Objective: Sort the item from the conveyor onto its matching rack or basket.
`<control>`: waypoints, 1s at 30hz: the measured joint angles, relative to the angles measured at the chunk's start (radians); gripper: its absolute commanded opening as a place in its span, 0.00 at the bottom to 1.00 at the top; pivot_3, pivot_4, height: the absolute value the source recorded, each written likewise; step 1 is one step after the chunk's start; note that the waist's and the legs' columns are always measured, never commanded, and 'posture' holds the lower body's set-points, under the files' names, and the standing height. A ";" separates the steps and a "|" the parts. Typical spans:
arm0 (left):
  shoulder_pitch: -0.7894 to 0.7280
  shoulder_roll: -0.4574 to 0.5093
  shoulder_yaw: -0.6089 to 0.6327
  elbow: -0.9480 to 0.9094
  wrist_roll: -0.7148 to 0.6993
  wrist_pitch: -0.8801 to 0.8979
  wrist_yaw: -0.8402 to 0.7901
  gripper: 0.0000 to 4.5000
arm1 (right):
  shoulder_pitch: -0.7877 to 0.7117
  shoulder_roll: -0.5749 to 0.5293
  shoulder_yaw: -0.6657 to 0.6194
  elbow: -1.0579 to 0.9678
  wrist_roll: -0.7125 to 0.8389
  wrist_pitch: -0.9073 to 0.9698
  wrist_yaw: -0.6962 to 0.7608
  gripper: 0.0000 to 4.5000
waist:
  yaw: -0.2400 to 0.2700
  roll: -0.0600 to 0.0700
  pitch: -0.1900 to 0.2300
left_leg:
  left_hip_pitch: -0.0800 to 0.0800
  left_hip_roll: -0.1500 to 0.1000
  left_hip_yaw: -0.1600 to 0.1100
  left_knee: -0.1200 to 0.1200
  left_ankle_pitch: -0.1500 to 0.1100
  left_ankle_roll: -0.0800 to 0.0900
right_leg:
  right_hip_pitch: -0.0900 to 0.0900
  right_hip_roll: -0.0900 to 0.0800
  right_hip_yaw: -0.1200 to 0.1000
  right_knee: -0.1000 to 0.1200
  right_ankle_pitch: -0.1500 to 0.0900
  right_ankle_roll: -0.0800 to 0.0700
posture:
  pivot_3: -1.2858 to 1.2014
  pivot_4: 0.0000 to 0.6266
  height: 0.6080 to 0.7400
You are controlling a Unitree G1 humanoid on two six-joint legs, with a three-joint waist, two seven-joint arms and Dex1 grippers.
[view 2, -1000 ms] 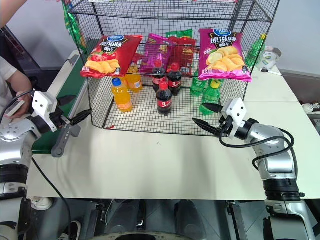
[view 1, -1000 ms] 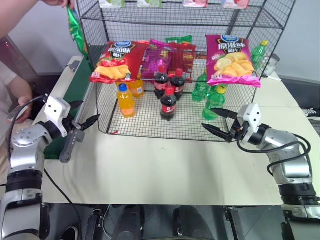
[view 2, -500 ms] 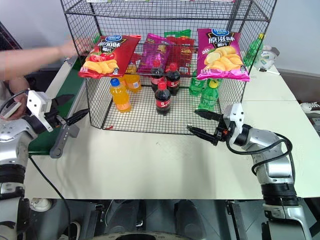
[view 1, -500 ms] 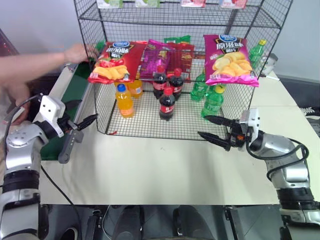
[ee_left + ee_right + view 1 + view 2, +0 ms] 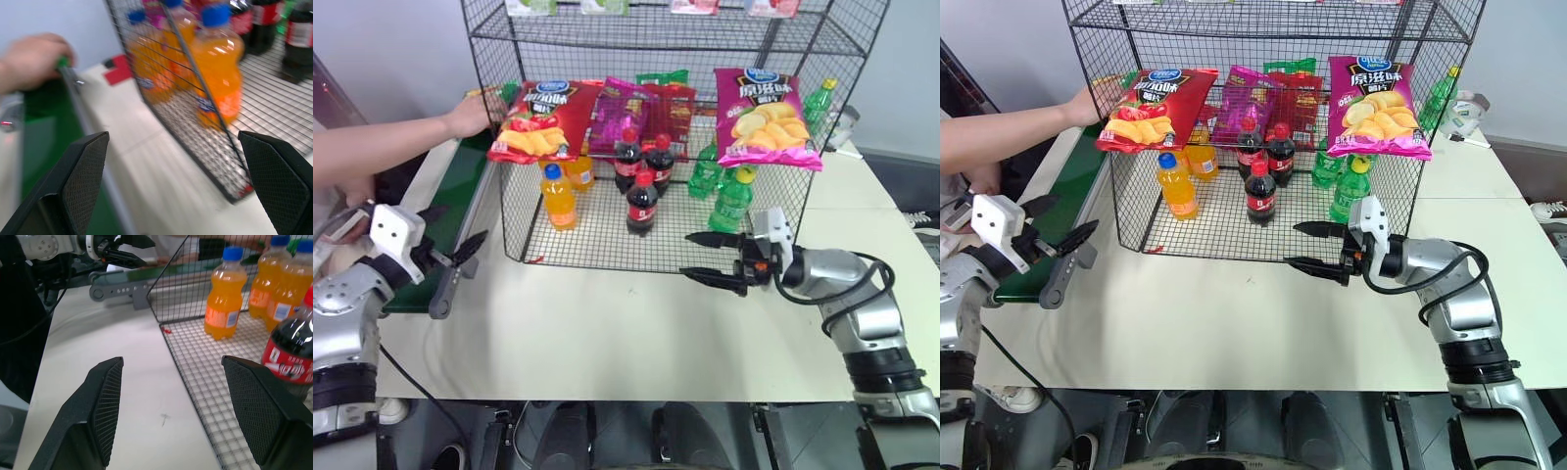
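Note:
The conveyor (image 5: 460,181), a dark green belt with cream rails, runs along the table's left side. At its far end a person's hand (image 5: 473,113) rests by the left corner of the rack (image 5: 597,235). Just a green edge of the item (image 5: 509,90) shows beside that hand, the remainder hidden behind the mesh and a red bag. My left gripper (image 5: 460,227) hovers open and empty over the conveyor's near end. My right gripper (image 5: 685,257) is open and empty, pointing left along the rack's front edge, well above the table.
On the rack's middle shelf lie a red crisp bag (image 5: 538,122) and a magenta crisp bag (image 5: 764,117). Orange bottles (image 5: 560,196), cola bottles (image 5: 641,201) and green bottles (image 5: 729,201) stand on its bottom shelf. The cream table (image 5: 626,323) spreads in front.
The person's hand came down from above the rack with the green bag to the conveyor's far end. My right gripper slid left along the rack front; my left gripper drew back left.

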 measured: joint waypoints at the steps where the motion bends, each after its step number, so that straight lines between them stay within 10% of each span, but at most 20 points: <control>1: 0.007 0.002 0.002 -0.011 -0.001 -0.002 -0.002 1.00 | -0.018 0.001 0.002 0.011 -0.014 -0.018 -0.004 0.74 | 0.000 0.000 0.000 | 0.000 0.000 0.000 0.000 0.000 0.000 | 0.000 0.000 0.000 0.000 0.000 0.000 | 0.52 0.24 0.99; 30: 0.182 0.007 0.039 -0.157 -0.060 0.031 -0.028 1.00 | 0.005 0.003 -0.008 0.054 -0.048 -0.118 0.034 0.74 | -0.003 0.000 0.000 | 0.000 0.000 0.000 0.000 0.000 0.000 | 0.000 -0.001 0.000 0.000 0.000 0.000 | 0.52 0.24 0.99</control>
